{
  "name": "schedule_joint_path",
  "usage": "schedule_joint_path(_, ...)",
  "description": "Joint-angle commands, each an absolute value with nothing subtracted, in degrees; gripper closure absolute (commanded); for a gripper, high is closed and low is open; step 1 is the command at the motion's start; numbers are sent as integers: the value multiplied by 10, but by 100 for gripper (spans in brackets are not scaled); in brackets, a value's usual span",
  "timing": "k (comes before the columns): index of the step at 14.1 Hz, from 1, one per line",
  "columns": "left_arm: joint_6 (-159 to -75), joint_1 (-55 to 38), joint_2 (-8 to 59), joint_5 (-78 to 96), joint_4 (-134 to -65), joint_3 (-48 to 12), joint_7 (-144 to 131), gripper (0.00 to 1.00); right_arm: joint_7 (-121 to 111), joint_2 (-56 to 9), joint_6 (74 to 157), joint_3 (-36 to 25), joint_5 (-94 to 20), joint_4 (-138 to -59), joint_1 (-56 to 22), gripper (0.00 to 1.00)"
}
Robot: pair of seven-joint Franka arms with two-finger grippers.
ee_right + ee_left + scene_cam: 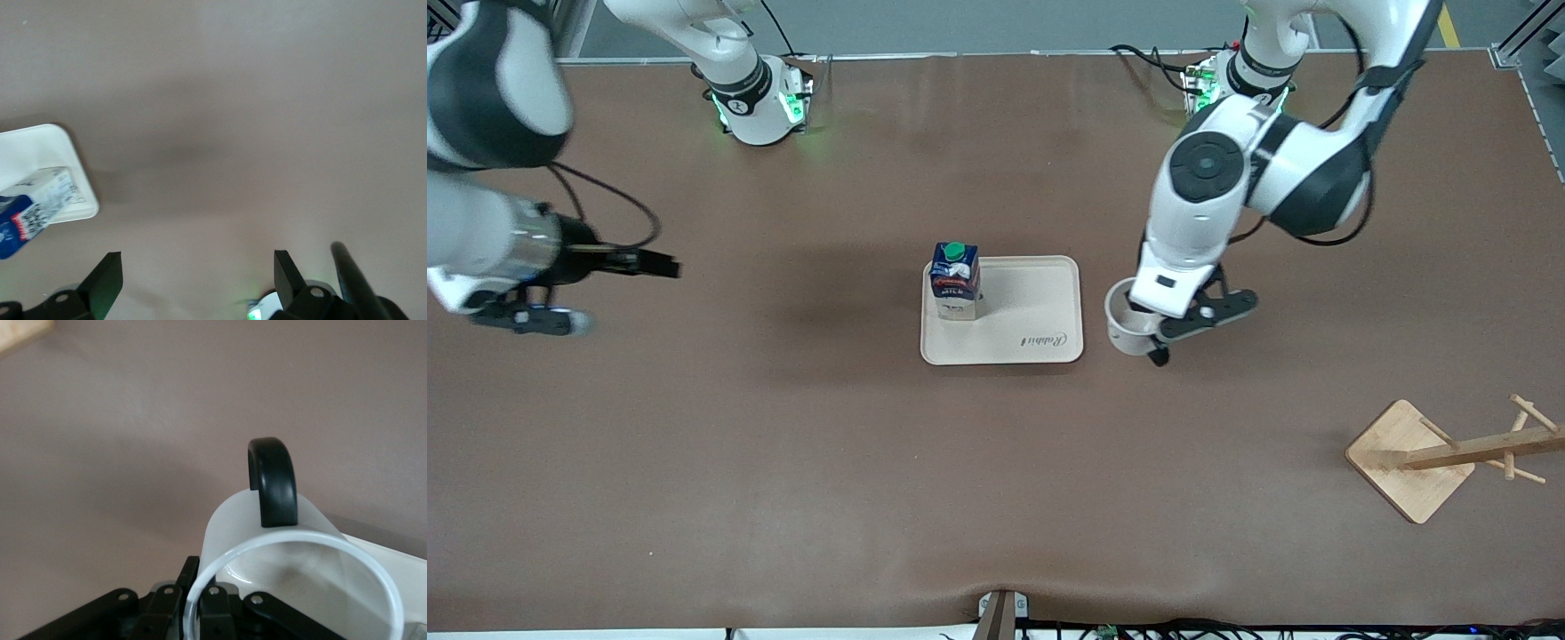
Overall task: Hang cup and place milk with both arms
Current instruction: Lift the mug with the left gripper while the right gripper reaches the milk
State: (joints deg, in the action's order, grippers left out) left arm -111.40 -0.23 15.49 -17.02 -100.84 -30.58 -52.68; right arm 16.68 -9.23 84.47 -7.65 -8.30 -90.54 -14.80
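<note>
The left tool (1158,327), frame centre-right, grips the cup (1125,322) by its rim — stiff, slippery, breakable — while the right tool (193,283) waits wide open.

Clawed cup (1129,322); milk (955,281) upright on tray (1040,324)

brown table (783,462), matte cover. cream tray (1040,307) sits mid-table, lying flat. wooden rack (1414,458) on its square base toward the left arm's end, nearer the front camera than the tray, well apart from it. both arm bases stand at the table's far edge
</note>
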Motion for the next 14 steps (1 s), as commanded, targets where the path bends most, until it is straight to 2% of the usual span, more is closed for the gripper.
schedule_joint_path(1, -1081, 54, 129, -171, -992, -311, -431, 100, 272, -74, 881, -81, -110, -927, -232, 0)
schedule_joint_path(4, -1018, 100, 127, -170, -954, -310, -325, 100, 404, -82, 1005, -81, -124, -974, -337, 0)
schedule_joint_path(7, -975, 143, 127, -170, -920, -311, -225, 100, 524, -136, 1114, -81, -124, -984, -427, 0)
schedule_joint_path(14, -958, 237, 134, -151, -864, -309, -32, 100, 528, -186, 1143, -83, -87, -985, -477, 0)
